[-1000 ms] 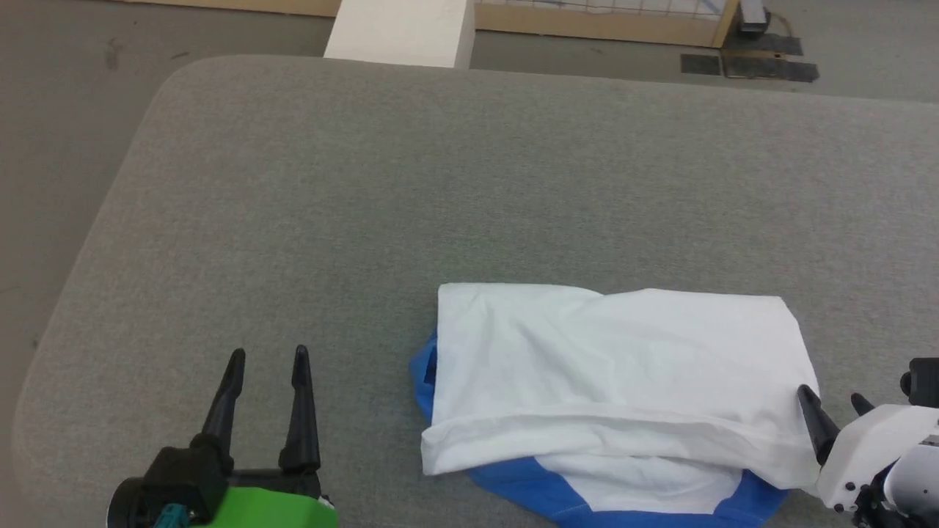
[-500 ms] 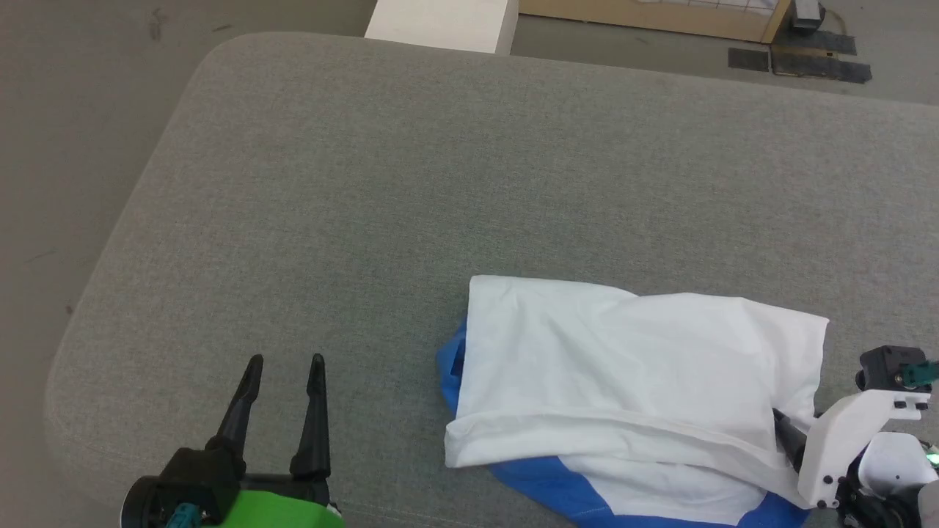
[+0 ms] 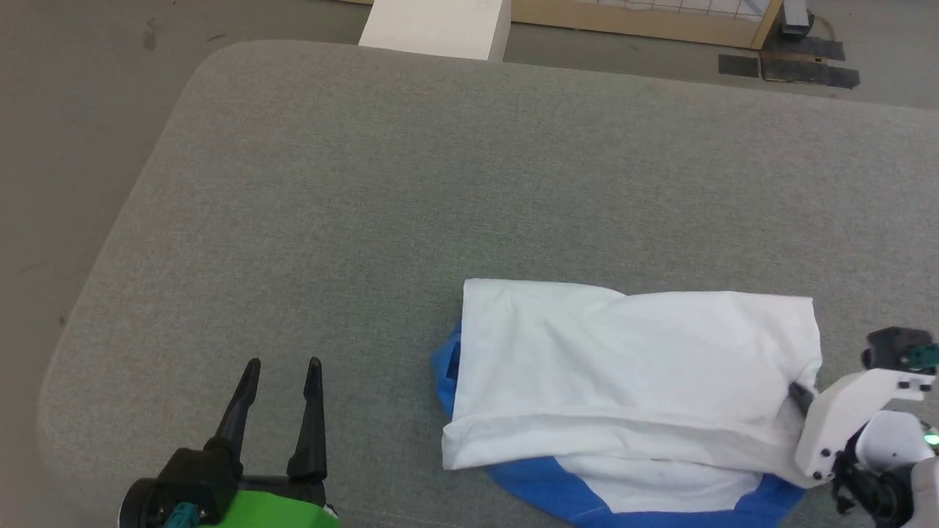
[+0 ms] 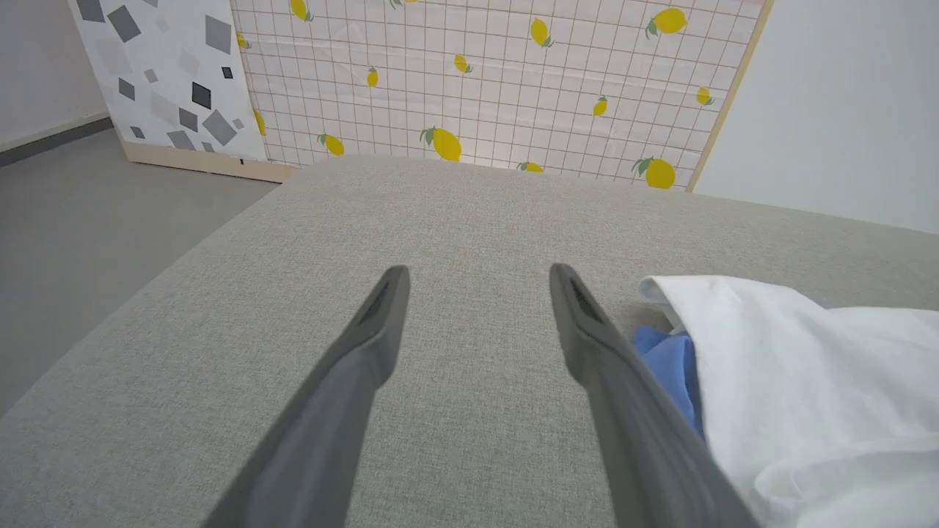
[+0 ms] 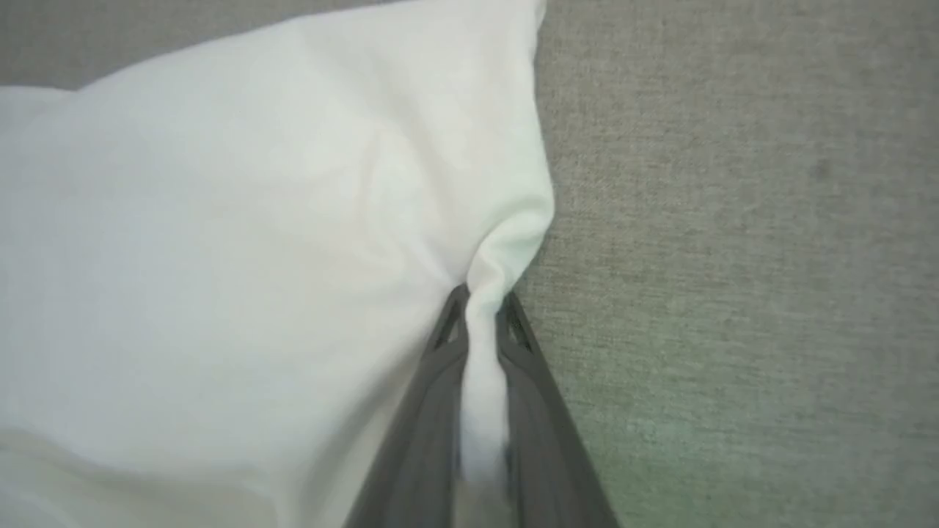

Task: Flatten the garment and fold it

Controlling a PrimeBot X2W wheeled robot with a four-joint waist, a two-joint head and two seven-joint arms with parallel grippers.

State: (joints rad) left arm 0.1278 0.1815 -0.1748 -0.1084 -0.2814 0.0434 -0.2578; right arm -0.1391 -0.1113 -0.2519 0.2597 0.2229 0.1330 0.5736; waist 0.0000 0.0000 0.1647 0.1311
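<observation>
- garment (image 3: 631, 367) lies folded on the grey cloth-covered table (image 3: 440, 183), close to the near edge and well away from the left edge and far edge
- top layer is white, roughly a rectangle with its long side along the near edge; some creases across it
- blue cloth peeks out from under the white layer on the side toward the left edge, and as a curved blue band along the side toward the near edge
- right end effector (image 3: 801, 396) is at the garment's right edge, closed on a pinch of white cloth; in the right wrist view the two fingers of the right end effector (image 5: 484, 293) are nearly together, with a ridge of white garment (image 5: 257, 220) bunched between them
- the cloth puckers up at the pinch; grey table shows just beside it
- left end effector (image 3: 282, 365) is over bare table near the near edge, apart from the garment and holding nothing
- in the left wrist view the left end effector (image 4: 478, 270) has its fingers spread wide, with the garment (image 4: 807, 381) off to one side
- white block (image 3: 433, 26) on the floor past the far edge
- lemon-print panel (image 4: 513, 73) stands beyond the table
</observation>
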